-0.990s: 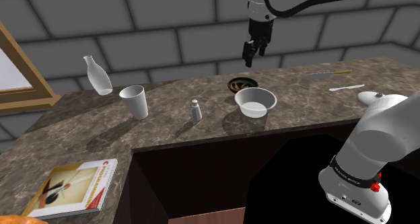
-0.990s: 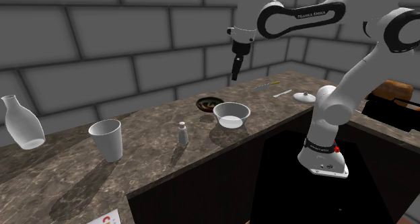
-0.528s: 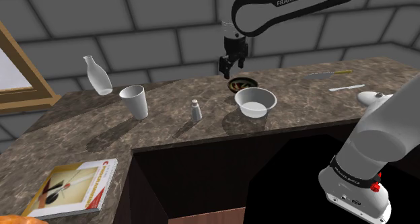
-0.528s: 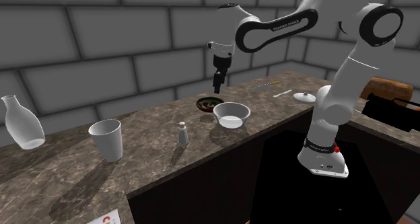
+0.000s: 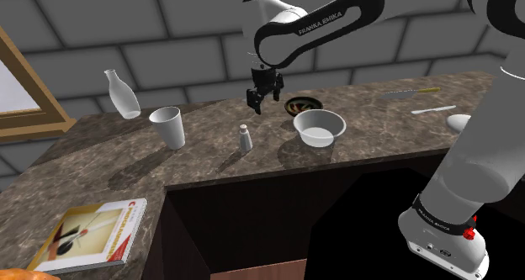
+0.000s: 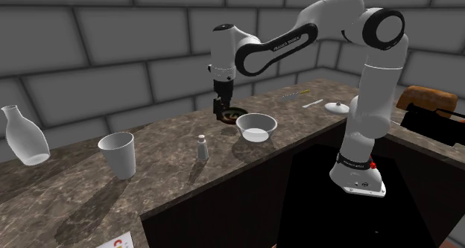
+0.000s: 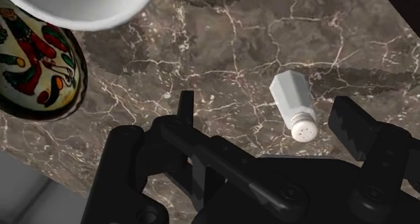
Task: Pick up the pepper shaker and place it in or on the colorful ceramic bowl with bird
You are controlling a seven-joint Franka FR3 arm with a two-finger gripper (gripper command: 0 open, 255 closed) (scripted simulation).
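Note:
The pepper shaker (image 5: pixel 245 138) (image 6: pixel 201 147) is small, white and upright on the dark marble counter. The colourful bowl (image 5: pixel 302 106) (image 6: pixel 229 115) (image 7: pixel 37 71), with red and green painted figures inside, sits behind a plain white bowl (image 5: pixel 320 128) (image 6: pixel 255 126). My gripper (image 5: pixel 255 107) (image 6: pixel 220 109) (image 7: pixel 269 118) hangs open above the counter, between the shaker and the colourful bowl, and holds nothing. In the wrist view the shaker (image 7: pixel 294 105) stands below the gap between the fingers, nearer one finger (image 7: pixel 353 125), untouched.
A white cup (image 5: pixel 168 126) (image 6: pixel 118 154) and a pale bottle (image 5: pixel 122 94) (image 6: pixel 22 137) stand beyond the shaker on the shoulder view's left. A book (image 5: pixel 88 235) lies near the front corner. A knife (image 5: pixel 408 92) and a small white dish (image 5: pixel 461 122) lie on the right.
The arm has swung toward the shoulder view's left and come down, from high above the bowls to just above the counter near the shaker. The objects have not moved.

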